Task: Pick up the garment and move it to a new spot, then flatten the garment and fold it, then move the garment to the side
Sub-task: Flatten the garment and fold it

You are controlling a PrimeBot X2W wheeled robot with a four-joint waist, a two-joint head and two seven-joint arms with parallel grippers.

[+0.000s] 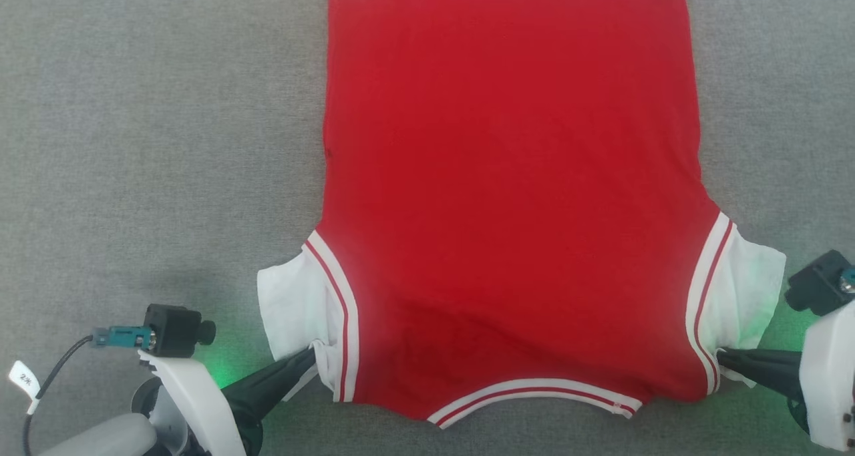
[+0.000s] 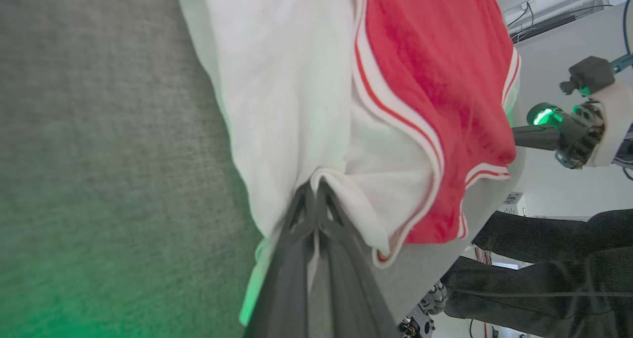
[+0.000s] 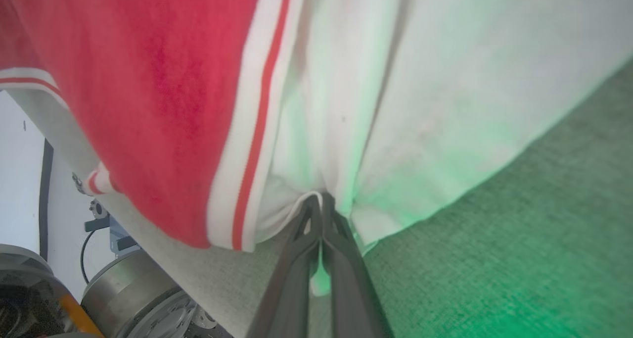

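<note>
At frame bottom, I find left gripper (image 1: pixel 312 353) and right gripper (image 1: pixel 720 356) each clamped on the garment (image 1: pixel 507 175) at a sleeve; judged light, limp, best held at hems.

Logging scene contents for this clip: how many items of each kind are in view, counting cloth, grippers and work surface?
Garments: 1, the red T-shirt, spread flat.
Grippers: 2, the left gripper and the right gripper, each shut on a white sleeve of it.
Work surfaces: 1, the grey surface.
Total: 4.
</note>
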